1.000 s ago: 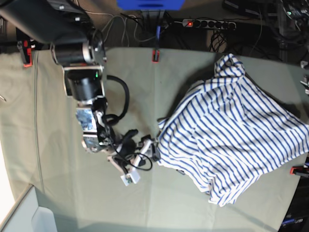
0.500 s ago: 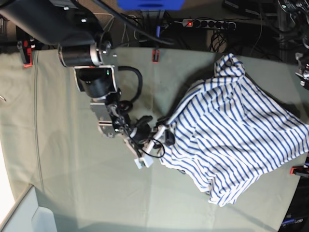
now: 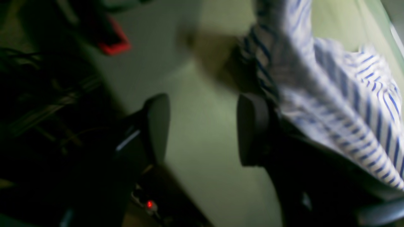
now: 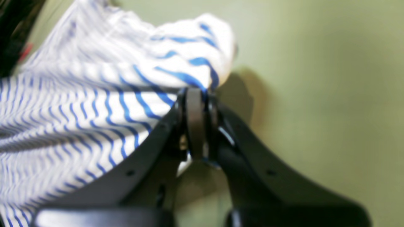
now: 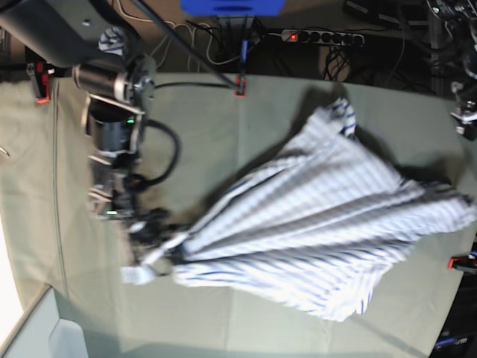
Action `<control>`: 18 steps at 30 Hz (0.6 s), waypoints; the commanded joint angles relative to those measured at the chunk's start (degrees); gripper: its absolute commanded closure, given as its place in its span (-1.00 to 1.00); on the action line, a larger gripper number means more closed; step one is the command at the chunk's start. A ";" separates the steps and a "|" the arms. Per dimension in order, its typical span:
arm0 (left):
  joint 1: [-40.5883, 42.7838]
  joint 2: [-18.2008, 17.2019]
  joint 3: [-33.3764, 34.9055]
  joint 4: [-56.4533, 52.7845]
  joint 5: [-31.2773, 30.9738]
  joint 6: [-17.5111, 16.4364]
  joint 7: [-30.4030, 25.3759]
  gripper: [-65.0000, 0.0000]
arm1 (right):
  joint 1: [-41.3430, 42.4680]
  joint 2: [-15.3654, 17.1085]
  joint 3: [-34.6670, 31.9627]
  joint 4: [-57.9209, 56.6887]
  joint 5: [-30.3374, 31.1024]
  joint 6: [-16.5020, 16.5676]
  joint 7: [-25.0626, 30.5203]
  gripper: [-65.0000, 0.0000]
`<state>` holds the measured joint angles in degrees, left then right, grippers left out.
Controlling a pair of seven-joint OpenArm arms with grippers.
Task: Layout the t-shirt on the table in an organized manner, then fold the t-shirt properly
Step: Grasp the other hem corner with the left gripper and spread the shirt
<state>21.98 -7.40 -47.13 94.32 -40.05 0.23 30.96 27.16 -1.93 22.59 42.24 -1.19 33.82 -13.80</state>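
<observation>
Between right gripper [image 4: 195, 121] pads, soft striped t-shirt [image 5: 328, 231] fanned in folds

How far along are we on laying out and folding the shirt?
Done: the right tool is shut on an edge of the t-shirt.
In hand: the shirt is stretched in a bunched fan from that tool across the table. The left tool stands open beside the shirt's other side, gripping nothing.
Left: the shirt is neither flat nor squared, so spreading it out and every fold remain.
</observation>
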 commanded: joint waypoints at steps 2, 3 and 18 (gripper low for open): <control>-0.04 -0.38 2.87 3.48 -0.43 -0.63 -1.11 0.07 | 0.14 1.80 2.60 5.81 1.15 0.68 -0.31 1.00; -0.04 0.06 4.89 4.62 -0.43 -0.63 -1.11 0.07 | -0.92 2.51 3.92 8.53 1.15 0.68 -1.01 1.00; -1.54 5.07 36.72 7.43 0.36 0.08 -1.11 0.07 | -9.44 11.91 27.39 26.46 0.88 -0.99 -2.24 1.00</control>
<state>20.58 -2.09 -10.24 101.12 -39.48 0.45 30.63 16.45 9.17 50.35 67.61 -1.26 33.28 -18.15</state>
